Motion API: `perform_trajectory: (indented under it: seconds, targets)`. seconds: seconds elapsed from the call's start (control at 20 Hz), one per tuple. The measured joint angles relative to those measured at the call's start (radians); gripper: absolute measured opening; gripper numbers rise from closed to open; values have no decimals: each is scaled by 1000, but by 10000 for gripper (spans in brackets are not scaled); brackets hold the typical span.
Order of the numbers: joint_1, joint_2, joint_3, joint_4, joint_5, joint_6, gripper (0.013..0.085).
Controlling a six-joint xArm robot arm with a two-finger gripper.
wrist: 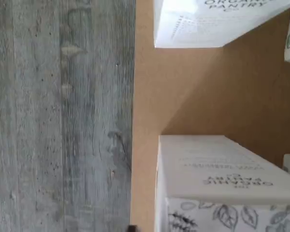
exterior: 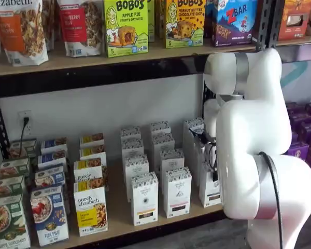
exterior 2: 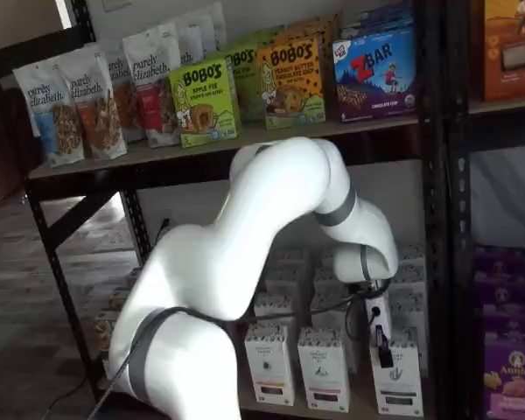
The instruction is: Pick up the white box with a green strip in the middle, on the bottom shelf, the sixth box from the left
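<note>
The white box [exterior: 209, 191] stands at the right end of the front row on the bottom shelf [exterior: 119, 222]. The white arm hides part of it. It also shows in a shelf view [exterior 2: 399, 385], with a dark strip low on its front. My gripper [exterior: 214, 169] hangs just above and in front of the box's top; in a shelf view [exterior 2: 384, 353] only one black finger shows, side-on against the box's upper front. The wrist view shows two white cartons [wrist: 222, 179] on the tan shelf board [wrist: 193, 96] with a gap between them. I cannot tell which is the target.
Like white cartons [exterior: 177, 192] [exterior: 144, 199] stand to the left in several rows. Purely elizabeth boxes [exterior: 91, 208] stand further left. A black rack upright [exterior 2: 436, 219] rises on the right with purple boxes [exterior: 300, 145] beyond. The upper shelf [exterior: 119, 54] overhangs. Grey floor [wrist: 63, 116] lies before the shelf edge.
</note>
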Motion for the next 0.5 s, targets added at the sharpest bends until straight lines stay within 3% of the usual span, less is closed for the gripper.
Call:
perform_trajectory:
  seconds: [0.45,0.5]
  targets:
    - [1,-7,4,-7,14,7,690]
    - [3,-8,4,-6,17,7,650]
